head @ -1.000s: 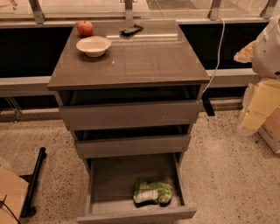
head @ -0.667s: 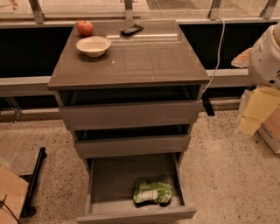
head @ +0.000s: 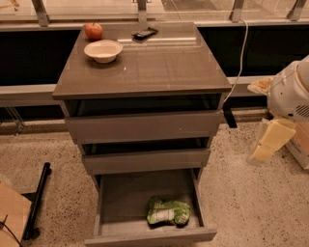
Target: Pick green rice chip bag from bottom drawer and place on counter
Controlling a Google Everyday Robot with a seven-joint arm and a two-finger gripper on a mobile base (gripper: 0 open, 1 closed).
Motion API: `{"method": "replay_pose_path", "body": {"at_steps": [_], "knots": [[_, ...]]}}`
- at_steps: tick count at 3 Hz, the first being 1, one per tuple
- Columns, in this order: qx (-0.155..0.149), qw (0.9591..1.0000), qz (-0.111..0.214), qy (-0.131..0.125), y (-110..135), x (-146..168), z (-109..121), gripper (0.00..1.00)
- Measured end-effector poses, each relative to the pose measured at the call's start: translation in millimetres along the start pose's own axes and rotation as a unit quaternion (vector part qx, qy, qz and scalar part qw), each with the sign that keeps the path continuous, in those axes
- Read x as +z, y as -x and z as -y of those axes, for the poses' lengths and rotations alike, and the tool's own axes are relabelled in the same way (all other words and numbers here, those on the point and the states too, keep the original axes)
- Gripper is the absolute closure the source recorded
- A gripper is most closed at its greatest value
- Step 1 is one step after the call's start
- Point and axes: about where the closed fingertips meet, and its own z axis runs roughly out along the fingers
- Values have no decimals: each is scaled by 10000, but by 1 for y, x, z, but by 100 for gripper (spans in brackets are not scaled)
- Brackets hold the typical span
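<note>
apple (head: 93, 31): red, at 11 o'clock in the view, just behind the bowl
bowl (head: 103, 50): white and shallow, at 11 o'clock, upright
dark flat object (head: 144, 33): at 12 o'clock, well apart from the bowl
white cable (head: 240, 62): hangs down at 2 o'clock
upper two drawers (head: 142, 126): at centre, each pulled partly out
black bar (head: 37, 200): at 8 o'clock on the speckled floor (head: 241, 193), beside cardboard (head: 12, 212)
gripper (head: 269, 142): at 3 o'clock, above the floor

Robot-testing corner of an office-like building: speckled terrazzo floor (head: 251, 193), railing posts (head: 141, 9), drawer cabinet (head: 145, 126), jaws at its right.
</note>
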Motion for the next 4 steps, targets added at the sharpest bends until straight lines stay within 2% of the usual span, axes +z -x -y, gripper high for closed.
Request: {"method": "replay_pose_path", "body": {"at_steps": [1,2,3,4], "knots": [[81,9992,328,193,-17,40,2,0],[140,9960,668,571,-30,83,3,0],[166,9948,730,690,-34,96,3,0],[256,9963,632,520,-36,97,1,0]]}}
